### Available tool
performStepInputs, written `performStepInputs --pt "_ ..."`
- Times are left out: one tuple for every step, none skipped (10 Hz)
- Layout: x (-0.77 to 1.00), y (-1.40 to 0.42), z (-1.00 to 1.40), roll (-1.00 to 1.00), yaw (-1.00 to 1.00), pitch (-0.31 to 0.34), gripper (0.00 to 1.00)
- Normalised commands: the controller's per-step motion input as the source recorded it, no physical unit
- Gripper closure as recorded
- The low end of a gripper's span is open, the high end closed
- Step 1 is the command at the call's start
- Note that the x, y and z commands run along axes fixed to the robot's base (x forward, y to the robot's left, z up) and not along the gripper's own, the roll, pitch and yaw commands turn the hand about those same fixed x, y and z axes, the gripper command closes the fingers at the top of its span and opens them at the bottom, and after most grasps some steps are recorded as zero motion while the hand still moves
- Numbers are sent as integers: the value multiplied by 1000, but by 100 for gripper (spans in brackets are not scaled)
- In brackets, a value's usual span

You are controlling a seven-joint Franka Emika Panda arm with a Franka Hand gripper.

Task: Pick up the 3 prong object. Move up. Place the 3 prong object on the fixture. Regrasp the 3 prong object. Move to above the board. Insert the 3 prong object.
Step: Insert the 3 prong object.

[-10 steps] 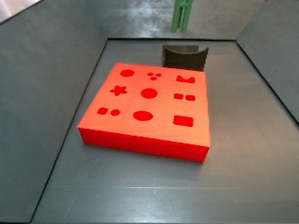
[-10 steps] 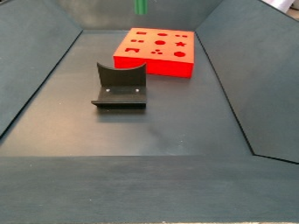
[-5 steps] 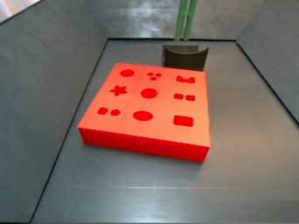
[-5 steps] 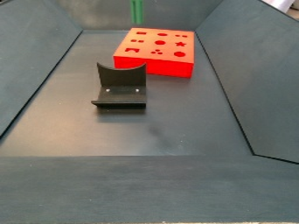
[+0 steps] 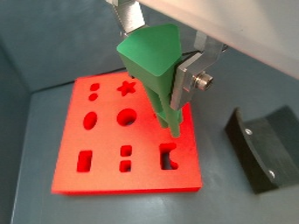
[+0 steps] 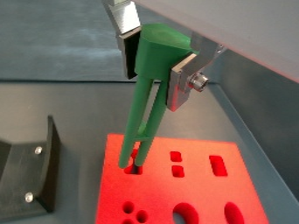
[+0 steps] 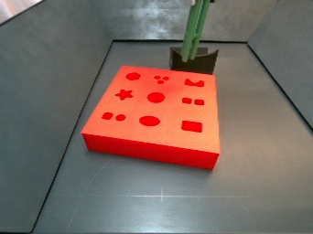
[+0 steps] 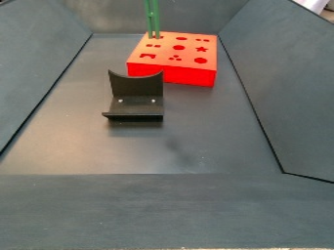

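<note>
The 3 prong object point(image 5: 156, 74) hangs upright above the board point(image 5: 117, 166), gripped between the two silver fingers point(image 5: 191, 74) of the gripper point(image 6: 152, 59), which is closed on its wide upper end. Its thin prongs point down toward the red top of the board. In both side views the green piece comes down from the upper edge of the picture over the far part of the board point(image 7: 153, 110), and the gripper itself is out of these pictures. I judge that the insert step is now in hand. In a wrist view the prong tips appear just over a small cut-out point(image 6: 132, 164); I cannot tell if they already touch it. The next move probably needs a slow, straight descent with the prongs well aligned. The fixture point(image 8: 133, 97) stands empty on the floor, well apart from the piece.
</note>
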Motion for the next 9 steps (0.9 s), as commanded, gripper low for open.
performStepInputs --pt "0 0 -126 -257 849 0 100" --pt "0 0 -111 -269 831 0 100" --pt "-234 334 0 -311 549 -180 100" --pt "0 0 0 -11 120 -6 100" --pt "-211 194 -91 0 9 -39 100" --pt "-834 540 -237 -80 57 -216 100" --pt "-603 200 -114 -96 0 -234 100" --pt "-66 0 0 0 -51 -6 100" --pt "-231 -169 -131 44 -71 -106 100"
